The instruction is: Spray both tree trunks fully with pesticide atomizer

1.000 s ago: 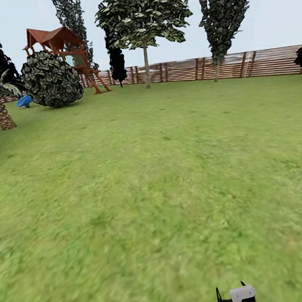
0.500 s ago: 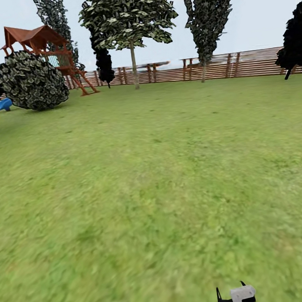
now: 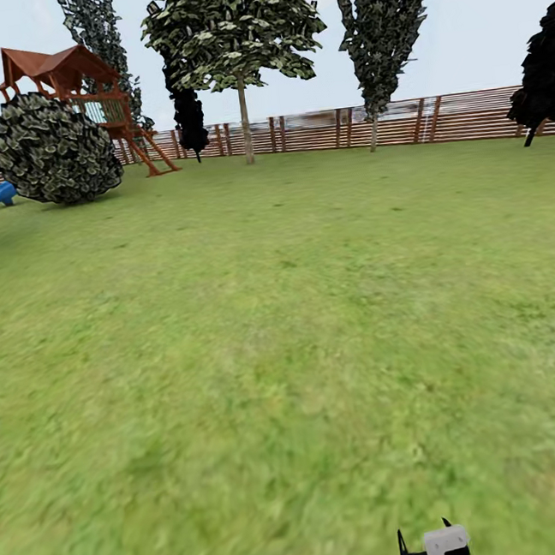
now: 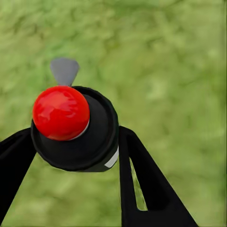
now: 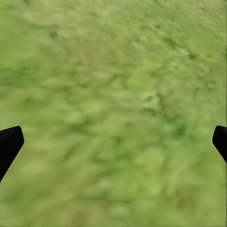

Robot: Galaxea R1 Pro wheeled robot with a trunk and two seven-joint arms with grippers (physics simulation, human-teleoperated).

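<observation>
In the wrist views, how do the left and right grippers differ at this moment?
The left gripper has its fingers closed around a dark round-bodied pesticide atomizer with a red top; the right gripper holds nothing. The left fingers sit close together against the atomizer, while the right fingers are spread wide, at the picture's edges. Both have black fingers and hang over green grass.

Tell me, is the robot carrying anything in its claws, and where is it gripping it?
The left gripper holds the pesticide atomizer, its fingers clamped on either side of the dark round body below the red top. The right gripper is open over grass, holding nothing.
</observation>
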